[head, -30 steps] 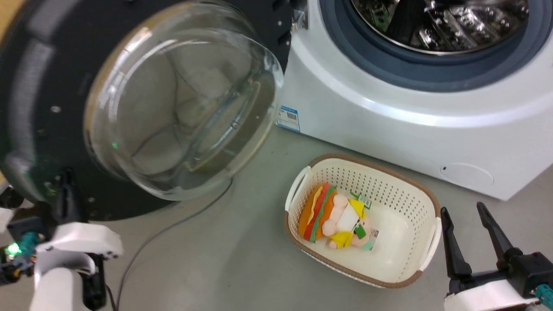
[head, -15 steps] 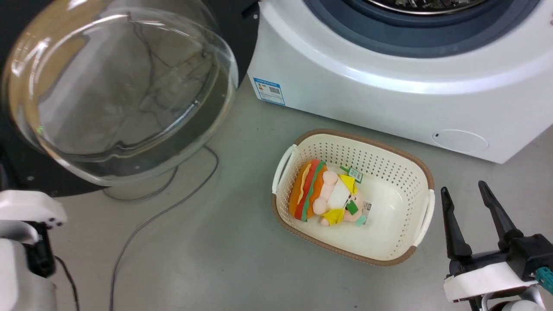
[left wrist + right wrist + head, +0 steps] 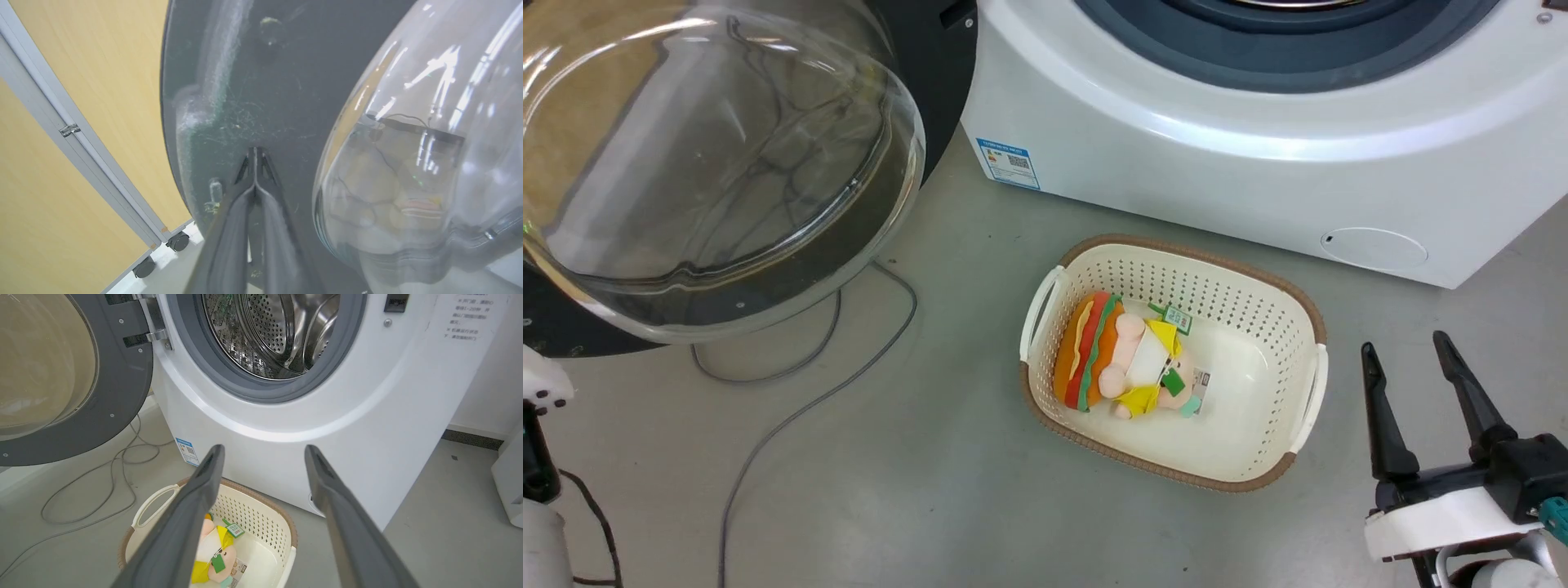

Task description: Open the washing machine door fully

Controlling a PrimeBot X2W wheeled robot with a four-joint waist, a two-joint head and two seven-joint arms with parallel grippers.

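The washing machine door (image 3: 915,73) stands swung open at the upper left, its clear glass bowl (image 3: 711,163) bulging toward me. The white washing machine (image 3: 1217,155) fills the top, its steel drum (image 3: 278,330) exposed. In the left wrist view my left gripper (image 3: 255,150) is shut, empty, with its tips against the door's black inner face (image 3: 265,81), beside the bowl (image 3: 408,163). My left arm's white casing (image 3: 539,384) shows at the left edge. Low on the right, my right gripper (image 3: 1403,343) (image 3: 264,448) hangs open and empty, well away from the door (image 3: 122,396).
A cream basket (image 3: 1258,269) holding a hamburger plush toy (image 3: 1127,359) sits on the grey floor before the machine. Grey cables (image 3: 792,408) loop on the floor under the door. A yellow wheeled partition (image 3: 81,122) stands just behind the door.
The head camera has shifted, sliding everything up and left. Beyond that, the door has swung further left from the machine, and my left arm has gone with it toward the edge.
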